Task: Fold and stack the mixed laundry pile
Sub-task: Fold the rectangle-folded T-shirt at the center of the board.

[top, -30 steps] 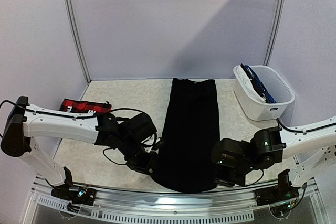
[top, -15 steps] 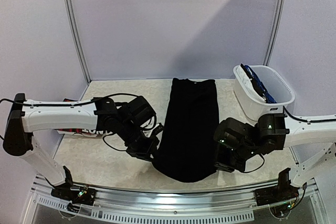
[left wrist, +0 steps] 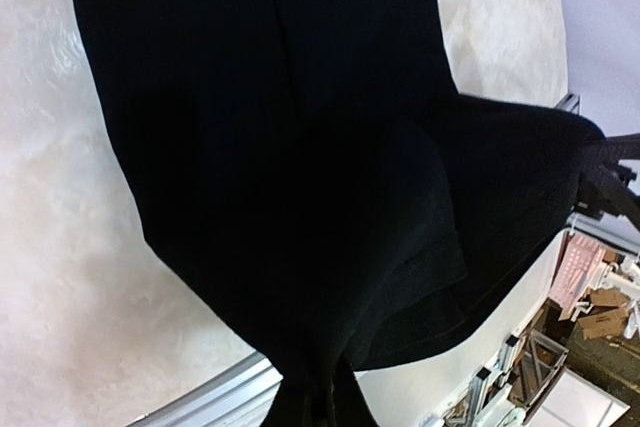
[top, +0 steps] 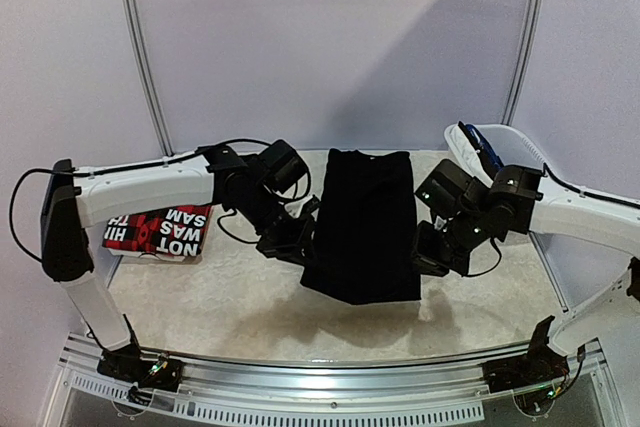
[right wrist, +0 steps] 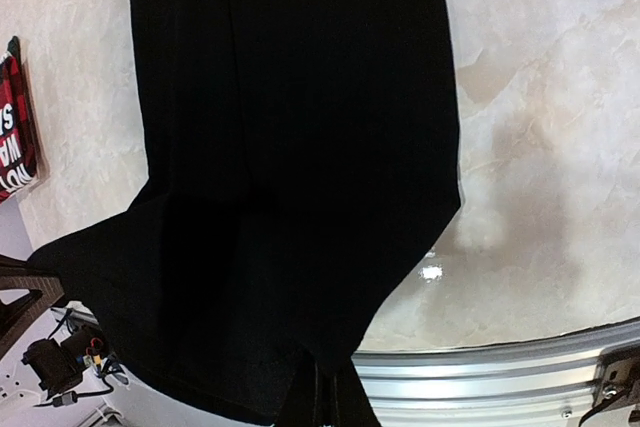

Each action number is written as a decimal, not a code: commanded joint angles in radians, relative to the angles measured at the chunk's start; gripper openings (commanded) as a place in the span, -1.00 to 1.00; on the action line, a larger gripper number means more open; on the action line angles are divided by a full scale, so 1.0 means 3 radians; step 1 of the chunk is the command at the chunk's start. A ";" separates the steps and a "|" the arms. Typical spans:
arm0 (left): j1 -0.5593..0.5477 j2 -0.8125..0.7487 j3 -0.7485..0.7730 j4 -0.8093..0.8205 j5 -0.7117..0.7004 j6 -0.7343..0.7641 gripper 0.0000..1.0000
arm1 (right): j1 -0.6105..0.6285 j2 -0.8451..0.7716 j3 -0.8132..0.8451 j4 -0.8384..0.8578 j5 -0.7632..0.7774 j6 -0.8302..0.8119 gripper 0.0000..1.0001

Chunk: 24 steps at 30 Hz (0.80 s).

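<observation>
Left gripper (top: 300, 247) and right gripper (top: 428, 259), each clamped on the plain black garment (top: 365, 207), have risen and moved back. Near hem lifted, far end flat on the pale mottled surface (top: 240, 297).

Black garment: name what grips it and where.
Both tools are shut on the black garment: the left tool pinches its near left corner, the right tool its near right corner, that end lifted.

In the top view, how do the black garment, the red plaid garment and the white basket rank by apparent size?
1. black garment, clearly largest.
2. red plaid garment and white basket look alike; the right arm hides part of the basket, so unranked.
</observation>
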 commanded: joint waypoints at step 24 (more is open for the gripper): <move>0.0650 0.1491 0.1754 -0.0401 0.0038 0.0257 -1.00 | -0.1313 0.1256 0.1148 -0.0241 -0.0607 -0.1734 -1.00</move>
